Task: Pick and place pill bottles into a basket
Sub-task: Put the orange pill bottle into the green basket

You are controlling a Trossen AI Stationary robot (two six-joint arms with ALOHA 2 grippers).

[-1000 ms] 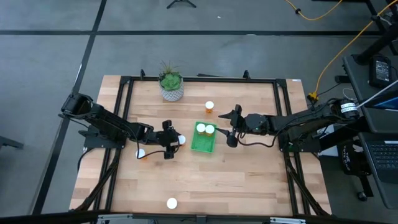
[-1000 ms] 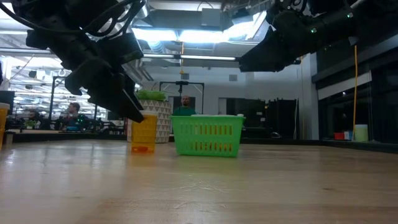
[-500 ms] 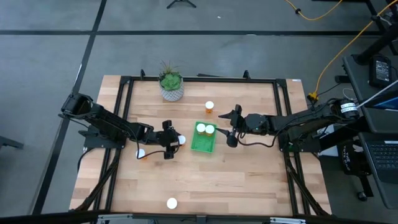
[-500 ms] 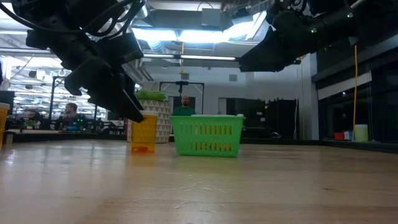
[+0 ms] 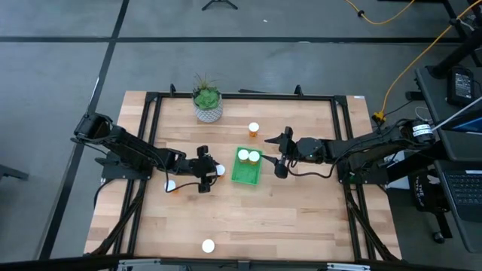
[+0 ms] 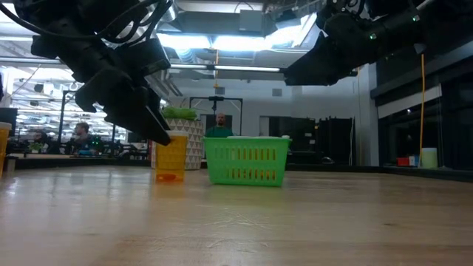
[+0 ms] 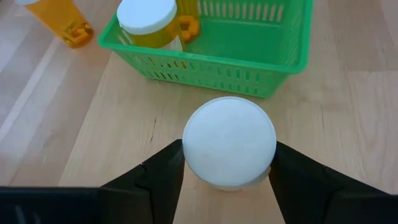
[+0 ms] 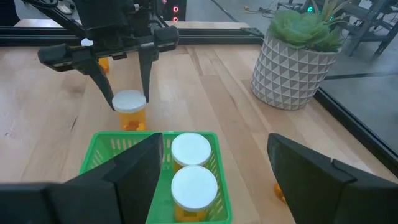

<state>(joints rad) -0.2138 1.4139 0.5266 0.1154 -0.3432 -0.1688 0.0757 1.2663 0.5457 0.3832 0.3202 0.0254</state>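
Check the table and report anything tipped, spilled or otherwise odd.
Nothing stands out. Two pill bottles stand upright in the basket, the others stand capped on the table, and the plant pot is upright. The left tool brackets one bottle; the right tool hangs open beside the basket.

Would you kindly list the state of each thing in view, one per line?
Left tool: fingers either side of an upright capped pill bottle beside the basket.
Right tool: open, empty, above the basket.
Basket: holds two upright capped bottles.
Bottle near plant pot: upright, on table.
Bottle at front edge: upright.
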